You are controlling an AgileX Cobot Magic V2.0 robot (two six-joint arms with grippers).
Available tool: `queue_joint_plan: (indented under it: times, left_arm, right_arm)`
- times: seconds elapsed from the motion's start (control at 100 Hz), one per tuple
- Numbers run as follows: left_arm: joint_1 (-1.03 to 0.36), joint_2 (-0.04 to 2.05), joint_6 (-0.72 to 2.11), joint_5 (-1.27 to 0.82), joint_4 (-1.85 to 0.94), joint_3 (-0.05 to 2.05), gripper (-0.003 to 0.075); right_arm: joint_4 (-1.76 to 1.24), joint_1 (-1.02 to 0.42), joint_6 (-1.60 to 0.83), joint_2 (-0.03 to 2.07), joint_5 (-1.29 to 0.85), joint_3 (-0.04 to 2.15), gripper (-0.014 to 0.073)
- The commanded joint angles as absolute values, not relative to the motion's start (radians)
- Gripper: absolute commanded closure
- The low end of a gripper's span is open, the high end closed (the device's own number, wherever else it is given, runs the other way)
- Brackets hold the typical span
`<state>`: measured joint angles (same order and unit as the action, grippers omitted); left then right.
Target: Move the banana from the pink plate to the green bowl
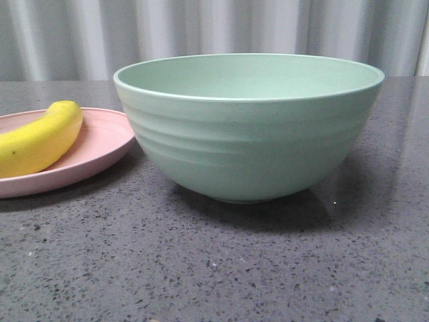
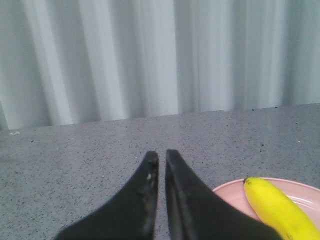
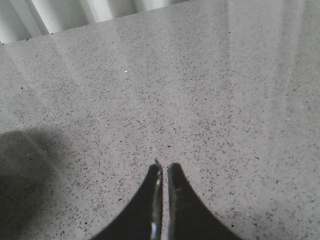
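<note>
My view: the banana (image 1: 37, 139) lies on the pink plate (image 1: 100, 144), left of the green bowl (image 1: 248, 134).

Looks like a staged test bench, not anybody's actual kitchen.

The table (image 1: 221, 268) is a dark grey speckled stone-look slab, and straight ahead of the left gripper (image 2: 161, 156) it runs up to a wall of pale pleated curtain (image 2: 150, 55), the kind of backdrop a lab hangs up, with no cabinets or appliances showing. Under the right gripper (image 3: 164, 168) it's the same speckled surface with a strip of that curtain past the far edge. The only homey stuff is plain plastic-looking tableware: a mint green bowl (image 1: 248, 134) and a pink plate (image 1: 100, 144) with a toy-ish banana (image 1: 40, 141), the plate just beside the left gripper. So, robotics lab setup playing kitchen.
</note>
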<state>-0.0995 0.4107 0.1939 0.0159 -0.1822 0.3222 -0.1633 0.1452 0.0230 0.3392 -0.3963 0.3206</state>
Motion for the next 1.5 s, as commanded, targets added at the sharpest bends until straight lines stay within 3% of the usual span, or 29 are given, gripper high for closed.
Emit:
queue_joint_plan:
  times: [0.0,0.09,0.19,0.44,1.01,1.49]
  left_arm:
    - [-0.099,0.434,0.192,0.11,-0.193,0.359,0.0584]
    - [-0.099,0.447,0.192,0.11,-0.193,0.359,0.0409]
    - [-0.099,0.466,0.19,0.123,-0.238,0.359,0.0312]
    - [-0.133,0.527,0.19,0.019,-0.246,0.406,0.0311]
    - [-0.411,0.873,0.19,-0.438,-0.246,0.639,0.0311]
    - [-0.45,1.163,0.19,-0.46,-0.244,0.742,0.0311]
  right_arm:
    - [-0.174,0.147,0.023,0.357,-0.325,0.354,0.0657]
    - [-0.174,0.147,0.023,0.357,-0.325,0.354,0.0657]
    - [-0.174,0.147,0.023,0.357,-0.323,0.354,0.0657]
    - [-0.174,0.147,0.023,0.357,-0.314,0.354,0.0657]
    - [-0.174,0.147,0.023,0.361,-0.312,0.354,0.0657]
    - [-0.174,0.147,0.023,0.361,-0.312,0.354,0.0657]
